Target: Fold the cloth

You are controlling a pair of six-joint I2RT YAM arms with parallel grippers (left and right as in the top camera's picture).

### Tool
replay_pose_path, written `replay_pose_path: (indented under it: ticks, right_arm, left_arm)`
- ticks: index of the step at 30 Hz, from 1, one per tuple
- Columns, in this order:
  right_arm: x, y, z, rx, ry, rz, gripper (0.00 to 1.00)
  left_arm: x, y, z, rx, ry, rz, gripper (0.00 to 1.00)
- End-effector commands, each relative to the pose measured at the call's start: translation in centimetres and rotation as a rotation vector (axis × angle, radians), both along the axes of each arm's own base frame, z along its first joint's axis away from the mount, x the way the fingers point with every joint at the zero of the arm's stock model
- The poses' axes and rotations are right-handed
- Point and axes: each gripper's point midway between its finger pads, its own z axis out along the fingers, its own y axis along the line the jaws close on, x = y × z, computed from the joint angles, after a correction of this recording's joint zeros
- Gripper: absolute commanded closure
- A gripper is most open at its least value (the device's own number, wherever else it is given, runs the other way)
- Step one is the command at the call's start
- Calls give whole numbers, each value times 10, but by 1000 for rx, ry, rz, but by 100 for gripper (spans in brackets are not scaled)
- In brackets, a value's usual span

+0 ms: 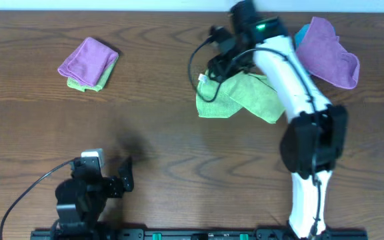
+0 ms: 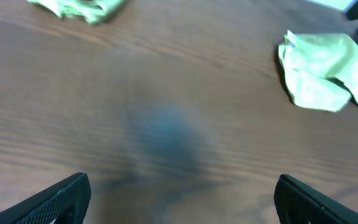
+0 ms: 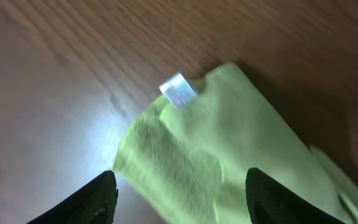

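Surface: a dark wood-grain desk [image 1: 165, 133]. A pale strip runs behind its far edge and a black rail [image 1: 199, 235] runs along the near edge.
Cloth: the lime-green cloth [image 1: 242, 97] lies rumpled on the far half of the desk, right of centre. One layer is lapped over another, and its right part is hidden under the white right arm [image 1: 292, 80].
Cloth edges: the left edge is uneven. The white tag [image 3: 179, 91] sticks out at the far-left corner, onto bare wood.
Right fingers: the right fingers [image 1: 216, 67] hang spread apart over the tag corner. In the wrist view cloth fills the gap between them, and nothing is pinched.
Left fingers: the left fingers [image 1: 125, 175] are at the near left, wide open over bare wood and holding nothing.
Right neighbours: a loose purple cloth [image 1: 329, 53] is heaped near the far right edge, with a blue cloth [image 1: 303, 31] showing just beside it. The arm hides whether the purple touches the green.
Left neighbours: a folded purple cloth [image 1: 89, 57] rests on a second green cloth [image 1: 85, 83], well apart from the task cloth.
Open room: bare wood runs left of the tag corner as far as the stack and forward to the near edge. The middle of the desk is bare.
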Motion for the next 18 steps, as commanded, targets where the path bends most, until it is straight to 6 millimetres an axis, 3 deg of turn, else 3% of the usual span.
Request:
replay_pose_path:
  ticks: [1, 11, 18]
  right_arm:
    - [6, 3, -3, -125, -84, 55, 34]
    - [12, -7, -45, -279, -73, 56, 37]
    - [12, -9, -72, -306, -37, 69, 42]
  left_arm:
    - [5, -8, 30, -32, 6, -32, 5]
    - [50, -11, 77, -21, 136, -74, 5]
    - [76, -21, 94, -60, 212, -131, 4]
